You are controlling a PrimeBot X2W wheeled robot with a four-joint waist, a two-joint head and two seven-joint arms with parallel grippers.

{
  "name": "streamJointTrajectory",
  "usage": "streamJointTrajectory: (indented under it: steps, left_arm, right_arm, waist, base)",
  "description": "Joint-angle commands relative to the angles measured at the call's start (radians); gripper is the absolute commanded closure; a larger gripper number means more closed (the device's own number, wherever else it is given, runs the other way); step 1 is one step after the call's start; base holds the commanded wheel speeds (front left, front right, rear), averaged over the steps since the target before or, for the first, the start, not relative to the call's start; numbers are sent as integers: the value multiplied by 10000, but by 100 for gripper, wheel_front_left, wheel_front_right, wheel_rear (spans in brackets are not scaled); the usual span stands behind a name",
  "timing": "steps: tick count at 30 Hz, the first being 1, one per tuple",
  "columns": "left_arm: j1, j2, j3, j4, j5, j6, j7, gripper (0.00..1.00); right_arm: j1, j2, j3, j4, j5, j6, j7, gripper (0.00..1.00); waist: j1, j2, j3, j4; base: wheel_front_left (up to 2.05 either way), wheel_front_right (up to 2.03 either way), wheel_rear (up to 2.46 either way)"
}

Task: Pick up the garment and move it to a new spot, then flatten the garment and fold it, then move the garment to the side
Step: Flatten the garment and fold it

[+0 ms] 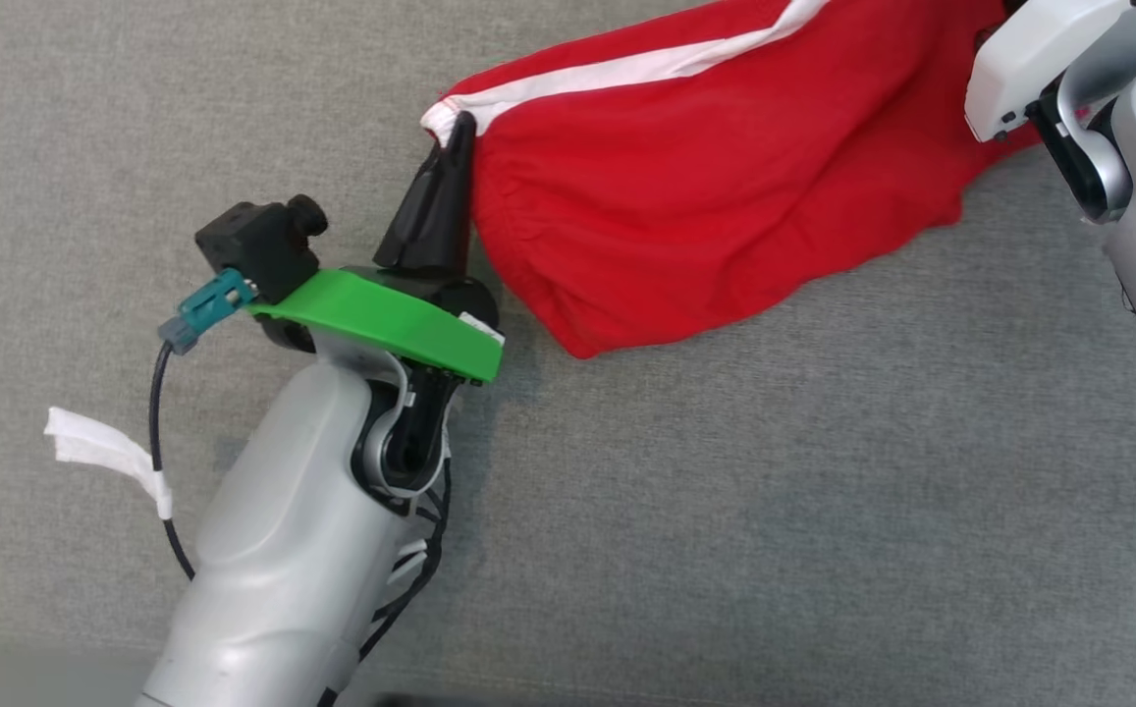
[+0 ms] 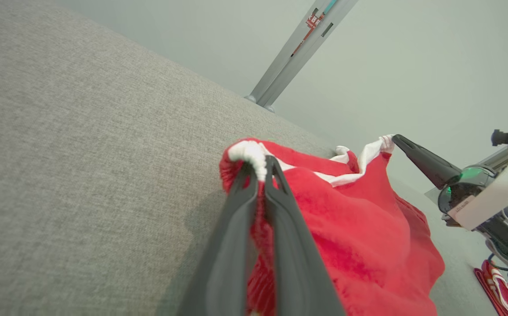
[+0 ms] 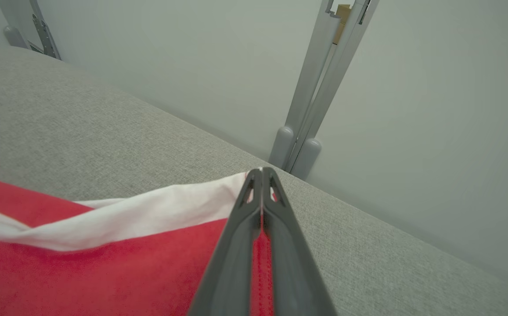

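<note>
Each clenched on a white-trimmed corner, the left tool and right tool hold the red garment sagging over the grey bench; pulling apart too hard could slip these thin pinches.

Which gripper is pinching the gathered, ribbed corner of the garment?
The left gripper: its corner of the red garment is puckered; the right gripper clamps a smooth white stripe.

garment | top cut off by frame edge | far end behind right forearm (head view)
</note>
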Motion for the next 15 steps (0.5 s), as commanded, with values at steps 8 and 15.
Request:
streamJointTrajectory:
  steps: [8,15]
  left_arm:
    - [18,-45,-290,-314,-303,-19,4,0]
    - [853,83,62,-502,460,-19,3,0]
  right_arm:
    - [-462,339,-80,1260,-16,-21,-436,0]
    - [-96,484,-90,1805,706,-21,-405,0]
  waist:
    - [0,0,-65,242]
    - [0,0,-1018,141]
  base:
    - [0,0,0]
    - [0,0,0]
